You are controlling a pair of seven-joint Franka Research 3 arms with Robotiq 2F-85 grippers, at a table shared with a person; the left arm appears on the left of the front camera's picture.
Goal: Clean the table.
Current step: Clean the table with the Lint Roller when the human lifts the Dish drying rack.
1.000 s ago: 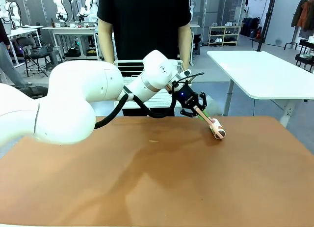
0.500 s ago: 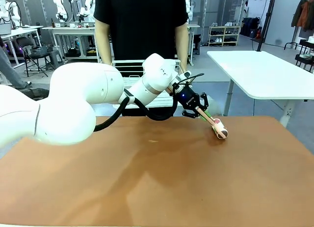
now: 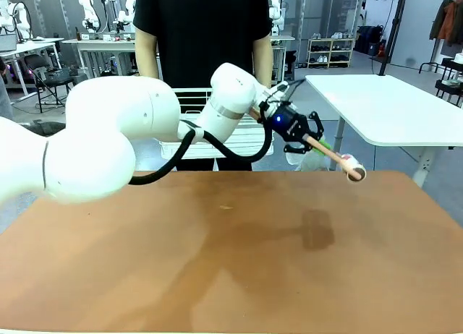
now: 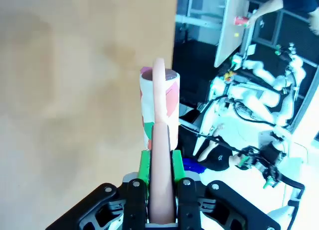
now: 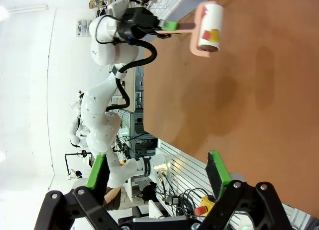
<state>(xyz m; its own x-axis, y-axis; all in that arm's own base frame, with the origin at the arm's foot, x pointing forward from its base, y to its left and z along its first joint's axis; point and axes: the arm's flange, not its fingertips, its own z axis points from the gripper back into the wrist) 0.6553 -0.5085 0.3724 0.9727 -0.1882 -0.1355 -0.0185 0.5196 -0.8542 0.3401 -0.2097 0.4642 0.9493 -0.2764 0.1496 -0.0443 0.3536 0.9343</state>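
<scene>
Note that your left gripper (image 3: 316,139), clamped on the lint roller (image 3: 354,169) handle, has lifted it off the table (image 3: 231,276), ending this stroke near the far edge; your right gripper (image 5: 157,168) stands jaws apart.

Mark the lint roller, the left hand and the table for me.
Lint roller (image 4: 160,125): left wrist view, on its pink handle.
Left hand (image 3: 315,139): front view, between its fingertips, shut on the handle.
Table (image 3: 217,262): front view, bare brown top.
</scene>
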